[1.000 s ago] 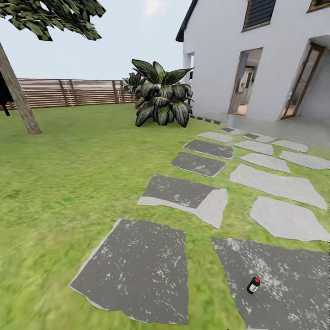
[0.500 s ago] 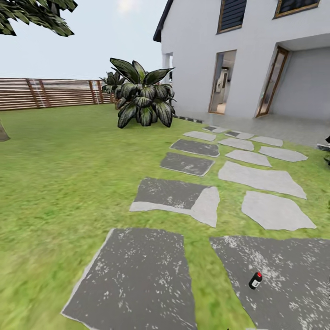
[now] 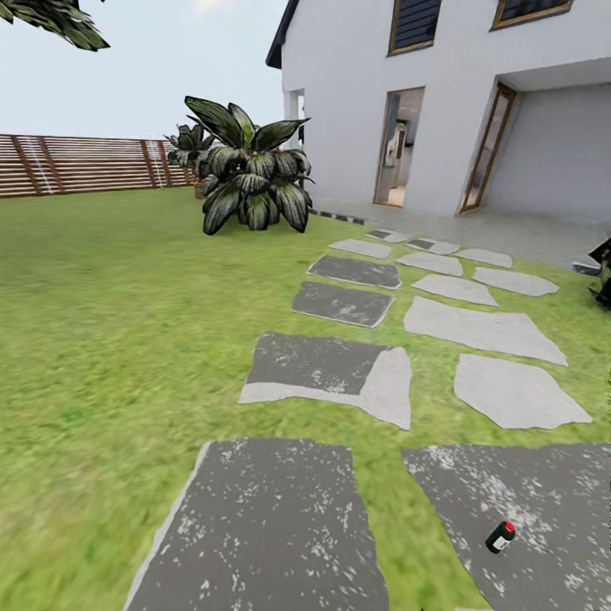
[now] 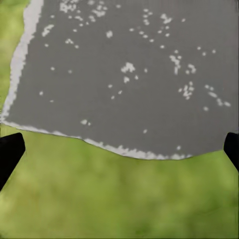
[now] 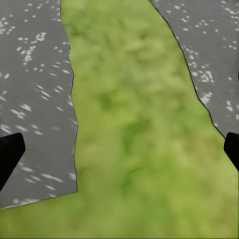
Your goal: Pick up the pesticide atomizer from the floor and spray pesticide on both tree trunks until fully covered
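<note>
Since a second ago the head camera has swung to the right: the leaning tree trunk has slid out of the left edge, the house fills more of the picture, and the atomizer now lies lower and further right. That is the view turning, not the things shifting.

The atomizer is a small dark can with a red cap, standing upright on the dark paving slab at the lower right of the head view, near the robot's base. A few leaves of a tree crown hang at the upper left; the fence and a broad-leaved bush stand beyond the lawn.

The left pincer hangs above the edge of a slab and grass, its dark fingertips far apart and nothing between them. The right pincer is likewise spread wide and empty, over a strip of grass between two slabs.

My reading is that the robot is lining up to pick up the can. To do that well, the base should probably close in until the can sits squarely ahead of the right arm, then the right pincer should come down across the can's body rather than its cap, since a small can standing upright may tip over if nudged.
</note>
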Controlling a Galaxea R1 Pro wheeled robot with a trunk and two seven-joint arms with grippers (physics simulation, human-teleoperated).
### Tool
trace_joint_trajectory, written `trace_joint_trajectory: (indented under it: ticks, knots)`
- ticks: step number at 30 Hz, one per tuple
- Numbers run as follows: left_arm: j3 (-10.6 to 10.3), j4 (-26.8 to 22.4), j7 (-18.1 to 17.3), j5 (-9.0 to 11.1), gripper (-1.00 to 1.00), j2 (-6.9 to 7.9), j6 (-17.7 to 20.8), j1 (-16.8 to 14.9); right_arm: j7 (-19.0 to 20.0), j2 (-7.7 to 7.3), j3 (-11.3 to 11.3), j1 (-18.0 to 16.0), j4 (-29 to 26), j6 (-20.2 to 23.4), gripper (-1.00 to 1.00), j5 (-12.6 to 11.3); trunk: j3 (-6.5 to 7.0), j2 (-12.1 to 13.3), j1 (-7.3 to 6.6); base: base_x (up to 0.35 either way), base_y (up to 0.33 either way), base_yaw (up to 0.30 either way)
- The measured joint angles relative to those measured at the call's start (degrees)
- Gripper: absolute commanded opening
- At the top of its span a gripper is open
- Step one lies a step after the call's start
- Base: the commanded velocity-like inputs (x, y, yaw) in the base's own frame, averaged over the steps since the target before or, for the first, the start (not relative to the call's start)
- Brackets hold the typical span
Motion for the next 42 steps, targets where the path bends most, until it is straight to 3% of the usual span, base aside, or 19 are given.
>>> trace_joint_trajectory:
  ticks: [29, 42]
  knots:
    - [0.01, 0.0, 0.0, 0.0, 1.0, 0.0, 0.0, 0.0, 0.0, 0.0, 0.0, 0.0, 0.0, 0.0, 1.0, 0.0, 0.68, 0.0, 0.0, 0.236, 0.244, -0.256]
    - [0.0, 0.0, 0.0, 0.0, 1.0, 0.0, 0.0, 0.0, 0.06, 0.0, 0.0, 0.0, 0.01, 0.0, 1.0, 0.01, 0.99, 0.0, 0.0, 0.158, 0.133, -0.256]
